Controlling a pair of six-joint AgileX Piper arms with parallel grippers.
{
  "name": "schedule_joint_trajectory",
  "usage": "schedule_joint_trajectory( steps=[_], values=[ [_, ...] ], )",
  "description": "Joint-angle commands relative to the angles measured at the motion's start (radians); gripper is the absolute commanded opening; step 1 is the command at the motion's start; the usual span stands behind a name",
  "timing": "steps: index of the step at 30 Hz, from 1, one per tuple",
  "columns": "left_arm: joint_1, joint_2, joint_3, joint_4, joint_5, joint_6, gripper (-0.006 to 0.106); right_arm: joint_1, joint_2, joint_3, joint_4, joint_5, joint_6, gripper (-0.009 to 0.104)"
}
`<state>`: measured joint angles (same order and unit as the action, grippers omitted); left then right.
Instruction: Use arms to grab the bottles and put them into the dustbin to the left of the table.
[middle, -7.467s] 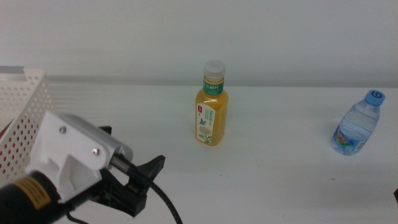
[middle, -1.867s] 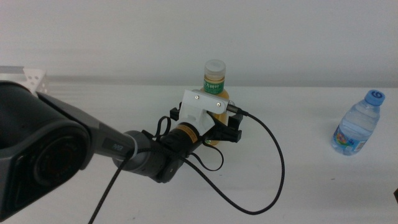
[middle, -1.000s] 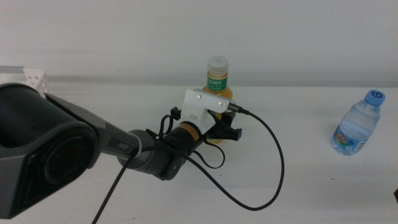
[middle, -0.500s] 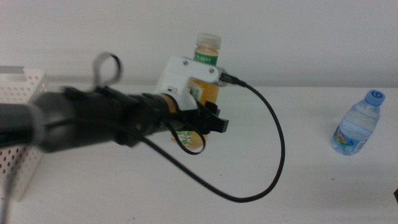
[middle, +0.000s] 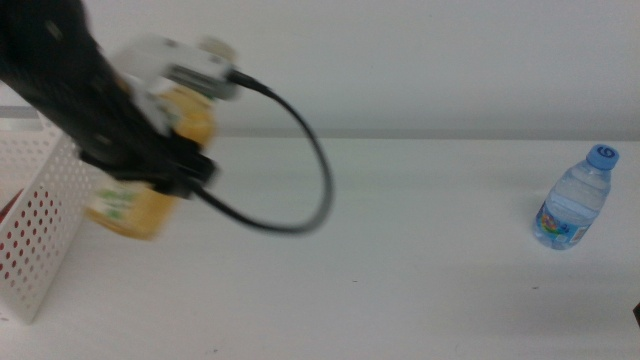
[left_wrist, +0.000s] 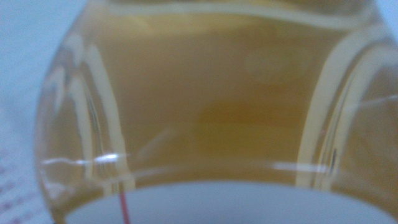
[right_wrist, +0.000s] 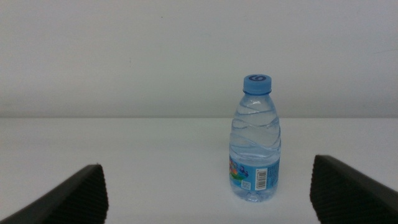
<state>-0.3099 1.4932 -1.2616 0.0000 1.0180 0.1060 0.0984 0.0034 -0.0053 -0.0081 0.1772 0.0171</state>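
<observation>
Clamping the orange juice bottle (middle: 150, 160), the left gripper (middle: 160, 165) holds it tilted in the air, cap up and away from the camera, base slanting down toward the dustbin (middle: 35, 215) just beside it. The blurred left arm reaches in from the upper left corner. In its wrist view the bottle's amber body (left_wrist: 205, 118) fills the frame. The right gripper (right_wrist: 208, 193) waits raised with jaws spread wide, the water bottle (right_wrist: 256, 140) upright on the table (middle: 400, 260) straight ahead of it, well apart from the left gripper.

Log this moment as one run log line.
left tool: carrying juice bottle tilted, off table, beside dustbin | right tool: open, facing water bottle | water bottle: upright on table
</observation>
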Motion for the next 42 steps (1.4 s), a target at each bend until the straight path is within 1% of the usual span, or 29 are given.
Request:
schedule_joint_trajectory(
  steps=[1,4,7,11,14,16,22,24,31,34,37,40,42],
  values=[
    [0.102,0.011,-0.109,0.008,0.148,0.105,-0.002,-0.009,-0.040,0.043,-0.004,-0.009,-0.010,0.086],
    [0.251,0.053,-0.242,0.019,0.288,0.212,-0.002,-0.009,-0.040,0.043,-0.004,-0.009,-0.010,0.086],
    [0.397,0.095,-0.330,0.014,0.295,0.277,-0.002,-0.009,-0.040,0.043,-0.004,-0.009,-0.010,0.086],
    [0.569,0.157,-0.370,0.020,0.295,0.314,-0.002,-0.009,-0.040,0.043,-0.004,-0.009,-0.010,0.086],
    [0.656,0.204,-0.370,0.016,0.293,0.341,-0.002,-0.009,-0.040,0.043,-0.004,-0.009,-0.010,0.086],
    [0.690,0.238,-0.370,0.009,0.289,0.357,-0.002,-0.009,-0.040,0.043,-0.004,-0.009,-0.010,0.086],
    [0.710,0.325,-0.368,0.017,0.291,0.365,-0.002,-0.009,-0.040,0.043,-0.004,-0.009,-0.010,0.086],
    [0.710,0.347,-0.366,0.000,0.291,0.362,-0.002,-0.009,-0.040,0.043,-0.004,-0.009,-0.010,0.086],
    [0.710,0.362,-0.282,0.027,0.271,0.339,-0.002,-0.009,-0.040,0.043,-0.004,-0.009,-0.010,0.086],
    [0.710,0.362,-0.256,0.018,0.261,0.342,-0.001,-0.009,-0.040,0.043,-0.004,-0.009,-0.010,0.086],
    [0.710,0.362,-0.243,0.011,0.263,0.369,0.007,-0.009,-0.040,0.043,-0.004,-0.009,-0.010,0.086],
    [0.710,0.362,-0.239,0.009,0.267,0.371,0.021,-0.009,-0.040,0.043,-0.004,-0.009,-0.010,0.086],
    [0.710,0.362,-0.239,0.009,0.267,0.371,0.034,-0.009,-0.040,0.043,-0.004,-0.009,-0.010,0.086]
  ],
)
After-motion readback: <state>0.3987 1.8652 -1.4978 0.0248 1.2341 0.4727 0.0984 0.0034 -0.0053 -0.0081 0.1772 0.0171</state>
